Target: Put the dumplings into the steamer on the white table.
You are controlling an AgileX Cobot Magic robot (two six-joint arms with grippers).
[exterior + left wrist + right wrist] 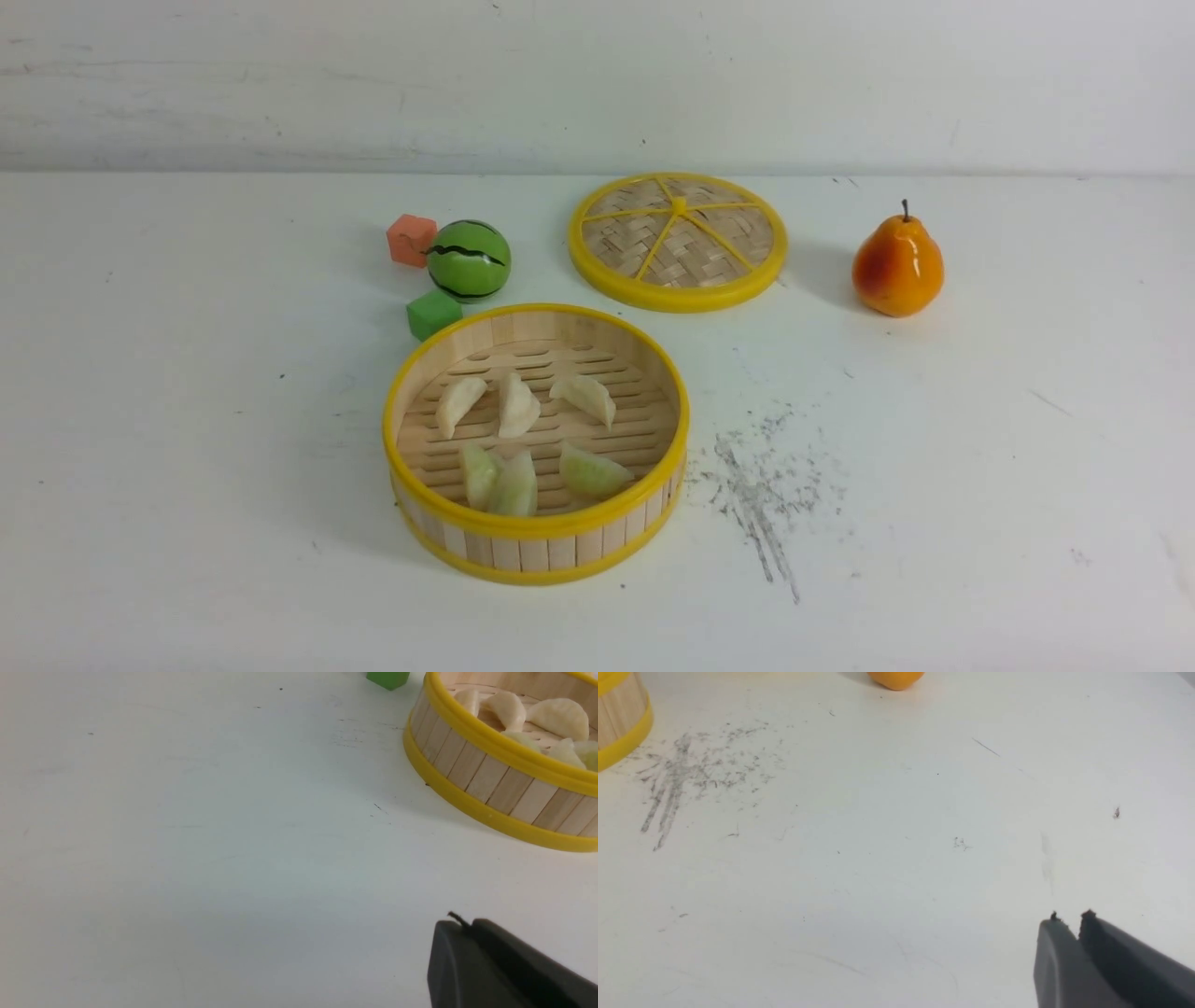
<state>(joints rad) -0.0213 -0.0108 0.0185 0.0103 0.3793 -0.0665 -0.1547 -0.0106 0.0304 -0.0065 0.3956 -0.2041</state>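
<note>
The steamer (537, 532) stands on the white table (187, 467) at front centre. Three cream dumplings (516, 406) lie on its slatted floor toward the back and three pale green dumplings (513, 485) toward the front. No dumpling lies outside it. Neither gripper shows in the front view. My left gripper (465, 926) is shut and empty above bare table, apart from the steamer (486, 779). My right gripper (1069, 919) is shut and empty above scuffed table; the steamer's wall (616, 723) shows at that view's edge.
The flat woven lid (678, 241) lies behind the steamer. A toy watermelon (468, 260), an orange cube (411, 239) and a green cube (433, 314) sit at back left. A toy pear (897, 265) stands at back right. Grey scuffs (761, 485) mark the table.
</note>
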